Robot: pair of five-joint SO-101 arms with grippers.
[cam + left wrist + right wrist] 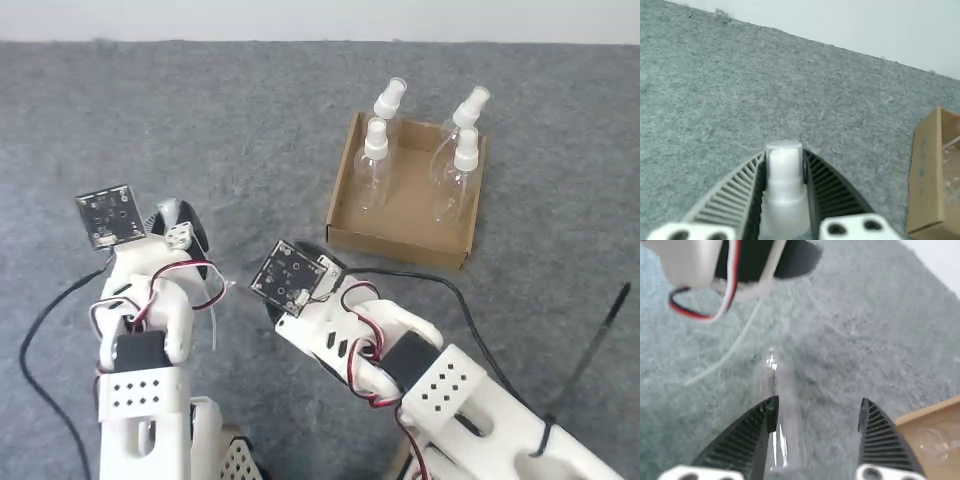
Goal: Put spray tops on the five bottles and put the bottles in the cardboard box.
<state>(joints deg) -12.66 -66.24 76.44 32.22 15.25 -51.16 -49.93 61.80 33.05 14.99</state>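
Note:
My left gripper (785, 175) is shut on a white spray top (784, 167), held above the grey mat. In the high view that spray top (168, 211) sits at the left arm's tip, and its thin dip tube (214, 312) hangs down beside the arm. My right gripper (815, 415) is open, with a clear bottle (782, 432) without a top on the mat below its fingers. The dip tube (735, 352) hangs from the left arm just beyond the bottle's neck. The cardboard box (400, 240) holds several bottles with spray tops (375, 140).
The box (935, 175) lies to the right of the left gripper, and its corner (935, 415) is close to the right gripper. Black cables (470, 320) trail over the grey mat (200, 120) between the right arm and the box.

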